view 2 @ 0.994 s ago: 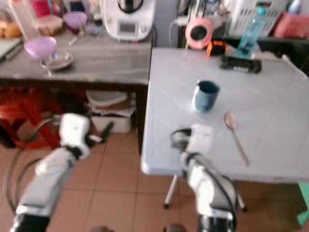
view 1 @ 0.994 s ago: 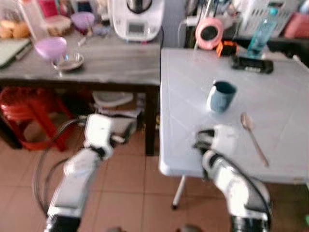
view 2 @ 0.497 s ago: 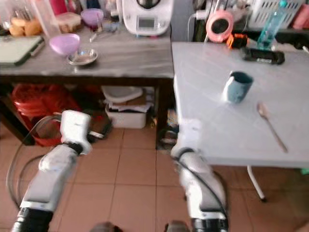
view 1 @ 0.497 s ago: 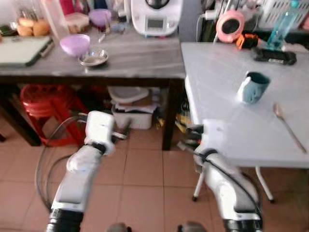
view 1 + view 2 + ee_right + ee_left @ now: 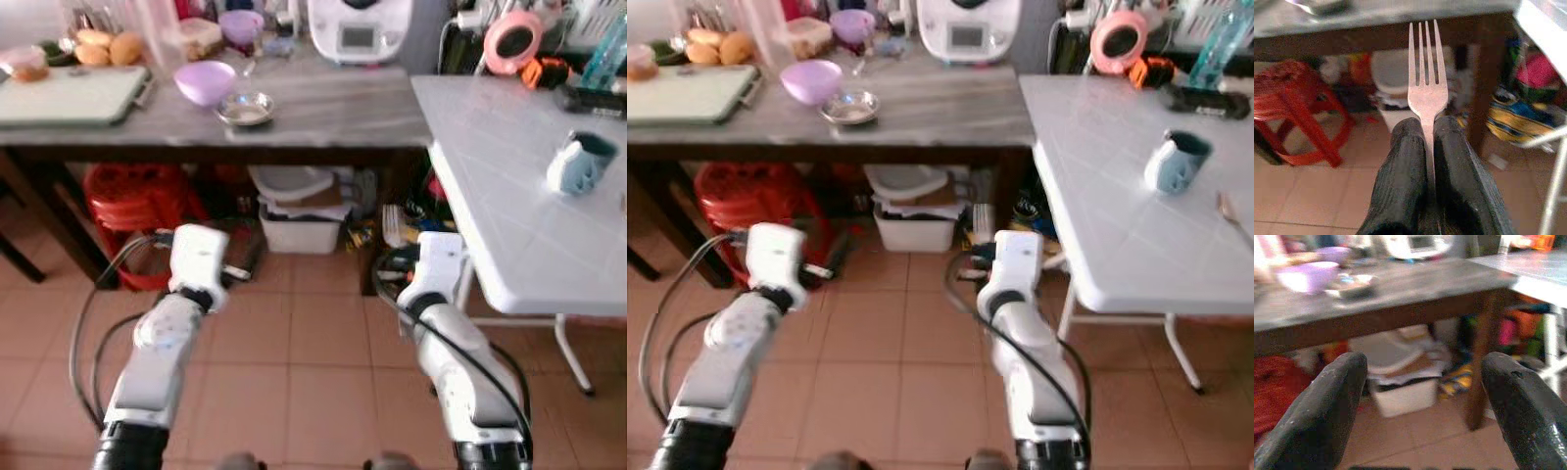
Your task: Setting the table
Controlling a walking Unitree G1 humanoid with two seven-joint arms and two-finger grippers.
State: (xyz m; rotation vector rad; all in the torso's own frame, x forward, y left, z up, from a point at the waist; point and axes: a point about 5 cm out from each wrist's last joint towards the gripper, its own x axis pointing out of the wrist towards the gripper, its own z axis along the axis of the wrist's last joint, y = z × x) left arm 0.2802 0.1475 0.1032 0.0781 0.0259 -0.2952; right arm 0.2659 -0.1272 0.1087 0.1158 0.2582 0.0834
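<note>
Steel fork (image 5: 1426,81) pinched between right tool (image 5: 1426,147) fingers, tines protruding.

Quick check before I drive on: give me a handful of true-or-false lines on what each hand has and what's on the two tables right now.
1. The right hand is shut on a fork. True.
2. The left hand holds a spoon. False: its fingers stand apart with nothing between them.
3. The blue mug stands on the white table. True.
4. The purple bowl sits on the white table. False: it is on the grey wooden table, beside a small metal dish.
5. The fork's tines point out past the fingertips. True.
</note>
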